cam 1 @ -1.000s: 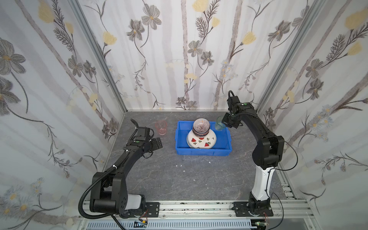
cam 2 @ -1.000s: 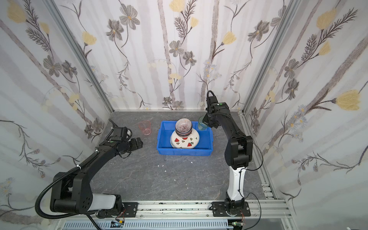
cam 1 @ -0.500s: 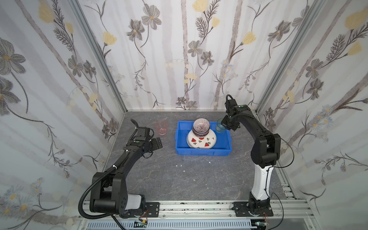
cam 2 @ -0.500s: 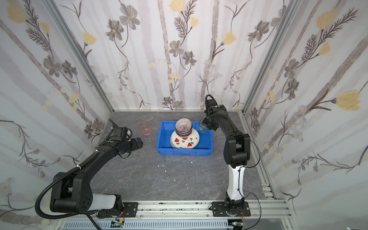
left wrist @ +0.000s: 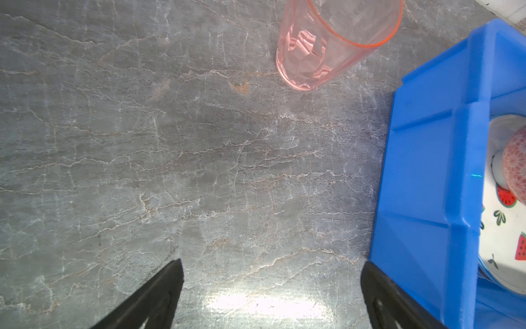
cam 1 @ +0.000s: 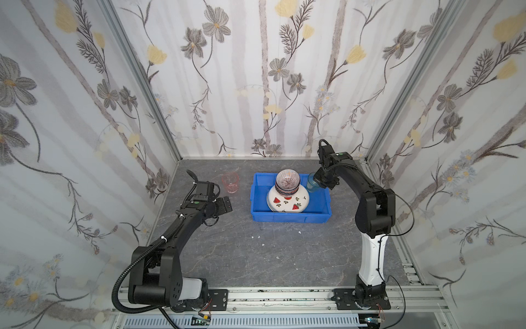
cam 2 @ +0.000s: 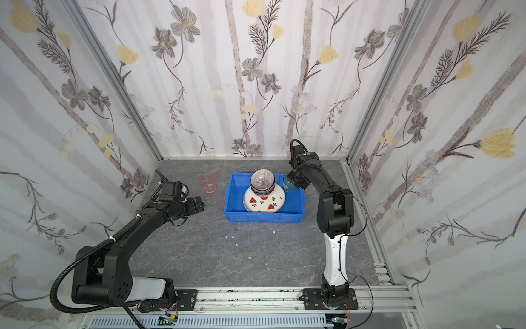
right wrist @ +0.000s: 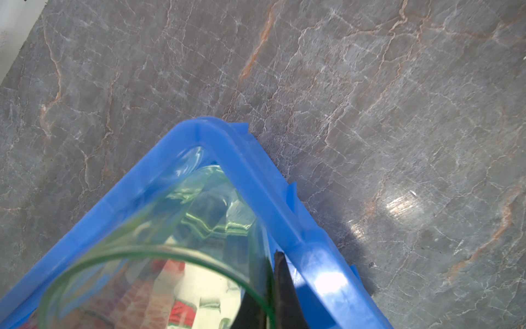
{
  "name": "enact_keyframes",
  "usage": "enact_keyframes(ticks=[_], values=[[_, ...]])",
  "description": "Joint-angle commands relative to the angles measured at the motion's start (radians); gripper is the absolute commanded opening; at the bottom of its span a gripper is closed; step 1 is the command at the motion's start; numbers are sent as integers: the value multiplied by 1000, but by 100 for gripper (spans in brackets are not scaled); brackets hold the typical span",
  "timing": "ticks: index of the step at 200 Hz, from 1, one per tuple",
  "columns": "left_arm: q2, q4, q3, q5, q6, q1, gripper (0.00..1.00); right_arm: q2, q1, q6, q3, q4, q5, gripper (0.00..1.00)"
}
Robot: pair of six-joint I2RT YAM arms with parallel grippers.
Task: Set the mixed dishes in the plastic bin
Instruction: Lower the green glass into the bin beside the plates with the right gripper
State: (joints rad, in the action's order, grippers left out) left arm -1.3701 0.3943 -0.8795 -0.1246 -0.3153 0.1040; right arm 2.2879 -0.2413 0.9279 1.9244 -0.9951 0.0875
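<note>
The right gripper (cam 1: 321, 182) pinches the wall of the see-through green plastic cup (cam 1: 311, 185) – inside the back right corner of the bright blue plastic bin (cam 1: 290, 217). The left gripper (left wrist: 270, 270) is spread wide over the bare grey table (cam 1: 256, 256), beside the bin's left edge. The see-through pink plastic cup (cam 1: 230, 183) stands on the table nearby – touching nothing.

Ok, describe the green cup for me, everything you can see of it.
The green cup looks like see-through plastic, with a thin smooth rim and faceted lower walls. It is mouth up inside the back right corner of the blue bin, beside the watermelon plate. The right gripper is shut on its wall, one finger inside and one outside. Whether its base rests on the bin floor cannot be told.
</note>
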Motion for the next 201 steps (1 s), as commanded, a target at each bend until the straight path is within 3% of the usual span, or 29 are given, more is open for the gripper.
enact_keyframes(ticks=[1, 86, 201], values=[[-2, -1, -9, 6, 3, -1, 100, 10, -3, 43, 1, 45, 19, 0], [-2, 0, -9, 0, 4, -1, 100, 37, -10, 80, 1, 51, 36, 3], [2, 0, -6, -6, 2, -1, 100, 19, -15, 99, 2, 43, 78, 19]])
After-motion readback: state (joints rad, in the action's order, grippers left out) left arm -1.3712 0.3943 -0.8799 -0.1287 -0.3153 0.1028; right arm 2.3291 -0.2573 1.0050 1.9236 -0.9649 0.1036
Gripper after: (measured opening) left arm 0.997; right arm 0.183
